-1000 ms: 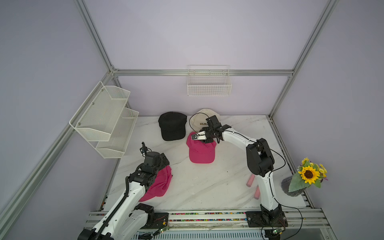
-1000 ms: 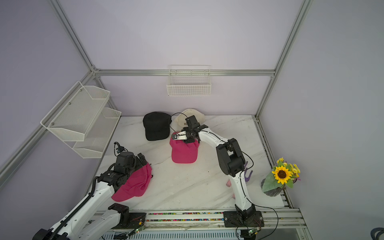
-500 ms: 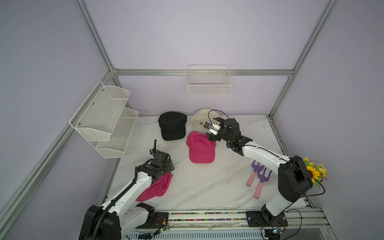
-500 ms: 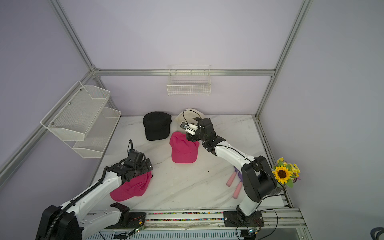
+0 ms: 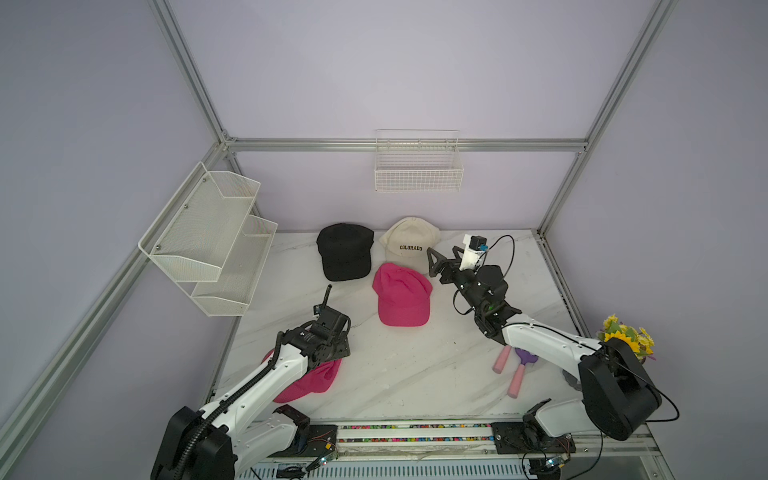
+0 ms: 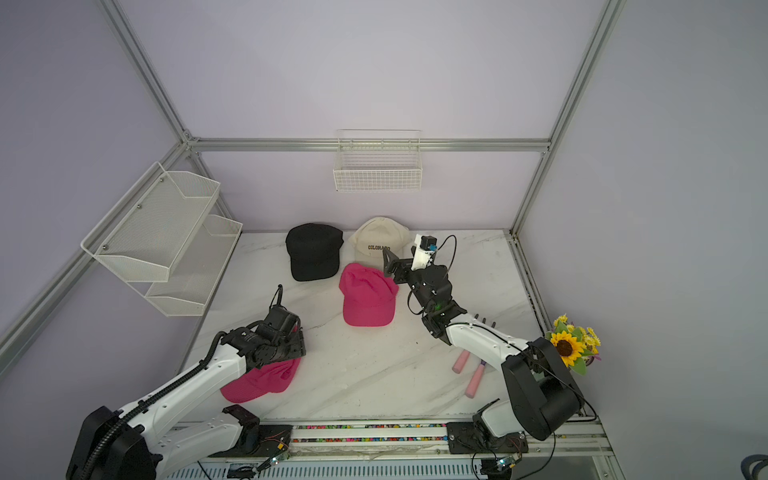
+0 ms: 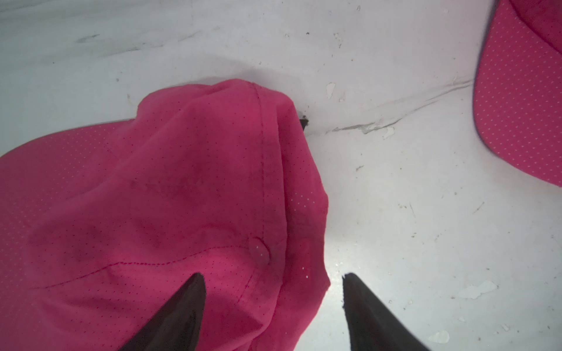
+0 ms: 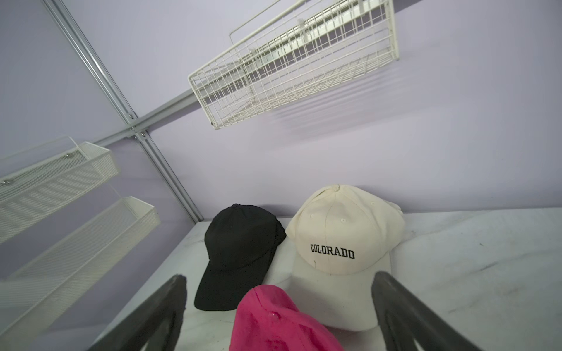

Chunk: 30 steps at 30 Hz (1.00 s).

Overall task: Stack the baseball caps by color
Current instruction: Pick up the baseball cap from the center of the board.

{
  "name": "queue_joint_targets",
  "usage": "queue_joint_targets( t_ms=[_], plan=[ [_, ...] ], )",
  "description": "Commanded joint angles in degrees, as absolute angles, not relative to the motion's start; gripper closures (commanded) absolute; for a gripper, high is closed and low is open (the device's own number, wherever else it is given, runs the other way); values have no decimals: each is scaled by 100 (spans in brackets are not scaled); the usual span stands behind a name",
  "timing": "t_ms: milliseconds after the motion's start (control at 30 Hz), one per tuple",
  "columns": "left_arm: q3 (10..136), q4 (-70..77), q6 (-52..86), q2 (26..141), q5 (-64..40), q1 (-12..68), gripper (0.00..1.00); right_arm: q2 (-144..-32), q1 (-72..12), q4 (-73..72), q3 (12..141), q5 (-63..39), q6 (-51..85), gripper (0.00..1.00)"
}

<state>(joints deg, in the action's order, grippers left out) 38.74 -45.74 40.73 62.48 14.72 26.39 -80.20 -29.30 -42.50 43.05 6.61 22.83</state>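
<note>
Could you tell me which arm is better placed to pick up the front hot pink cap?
Left. The left gripper hangs open directly over the hot pink fabric cap at the front; the right gripper, open and empty, is raised high near the other pink cap.

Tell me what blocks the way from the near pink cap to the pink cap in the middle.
Nothing visible does. The left gripper hangs over the near pink cap, and only bare marble table lies between it and the middle pink cap.

Pink cap (image 5: 401, 295), black cap (image 5: 345, 251), cream cap (image 5: 409, 237), marbled table (image 5: 415, 365).
</note>
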Motion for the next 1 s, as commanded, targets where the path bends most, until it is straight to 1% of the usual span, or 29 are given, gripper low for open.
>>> queue_joint_targets(
  t_ms=[0,67,233,300,333,433,500,600,667,767,800,900,933,967],
  plan=[
    [4296,-5041,3921,6452,1646,2663,32,-7722,-2909,-4971,4157,759,2901,3],
    [4388,-5062,3828,6613,1599,2663,34,-7658,-2909,-4861,4148,736,2834,3],
    [4439,-5041,3830,7069,1698,2663,47,-7569,-2909,-4703,4133,686,2825,3],
    [4407,-5020,3874,7141,1819,2662,52,-7542,-2907,-4689,4121,619,2850,3],
    [4395,-5006,3891,7153,1871,2663,52,-7532,-2909,-4680,4122,590,2868,3],
    [4289,-4829,3901,7163,1920,2659,52,-7515,-2909,-4643,4123,545,2957,3],
    [4248,-4714,3836,7254,1819,2657,49,-7533,-2909,-4641,4122,520,3059,3],
    [4220,-4656,3832,7462,1841,2643,49,-7576,-2909,-4648,4155,390,3172,3],
    [4138,-4554,3849,7579,1862,2638,46,-7587,-2910,-4656,4180,325,3181,3],
    [4071,-4437,3835,7712,1843,2602,47,-7535,-2909,-4649,4169,316,3190,3],
    [4048,-4426,3832,7733,1851,2589,50,-7527,-2912,-4649,4166,319,3190,3],
    [3926,-4307,3835,7722,1854,2555,64,-7464,-2909,-4623,4157,316,3192,3],
    [3874,-4261,3857,7702,1857,2525,75,-7449,-2907,-4627,4158,316,3199,3],
    [3826,-4241,3904,7668,1886,2484,90,-7427,-2913,-4610,4157,294,3208,3]
  ],
)
